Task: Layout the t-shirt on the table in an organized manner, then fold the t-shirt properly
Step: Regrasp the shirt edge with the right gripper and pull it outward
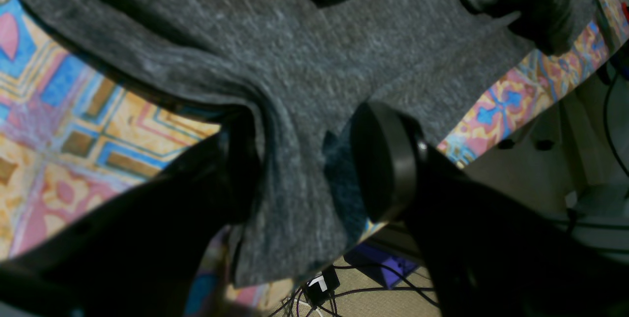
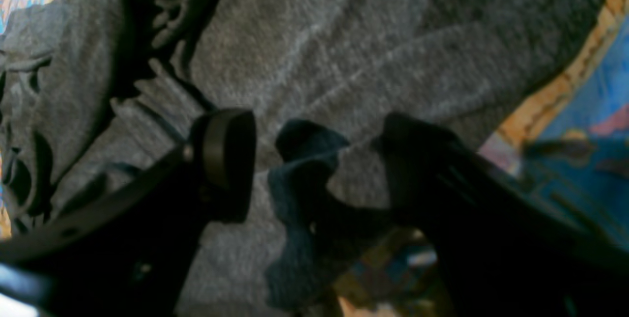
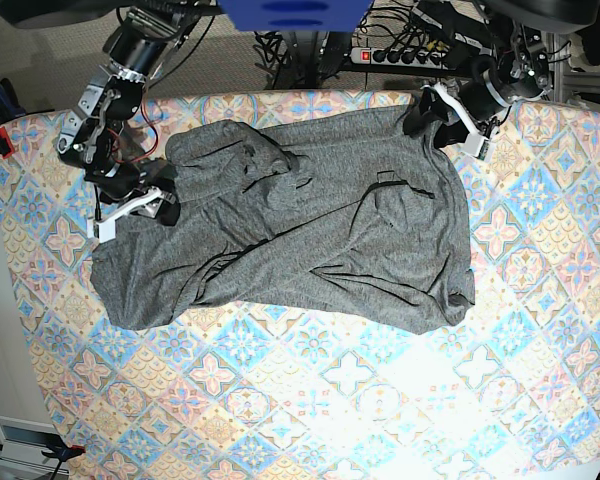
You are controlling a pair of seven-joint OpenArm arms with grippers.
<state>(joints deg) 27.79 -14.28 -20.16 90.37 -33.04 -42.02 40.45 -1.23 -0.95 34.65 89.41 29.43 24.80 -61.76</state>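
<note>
A tiled counter (image 3: 540, 330) is covered at its far half by a rumpled grey shirt (image 3: 310, 250). The left pincer (image 3: 442, 118) is open over the cloth at the far right edge and the right pincer (image 3: 145, 200) at the far left. An uneven pull could deepen the creases or drag fabric off the far edge.

Base view: high overhead, facing straight down, far enough to take in nearly the whole table (image 3: 540, 330) with the t-shirt (image 3: 310, 235) spread across it.

Left wrist view: very near, behind the left gripper (image 1: 295, 159), facing along its fingers over grey cloth at the table edge, floor beyond.

Right wrist view: equally near, behind the right gripper (image 2: 314, 159), blurred.

All three share the t-shirt and table.
</note>
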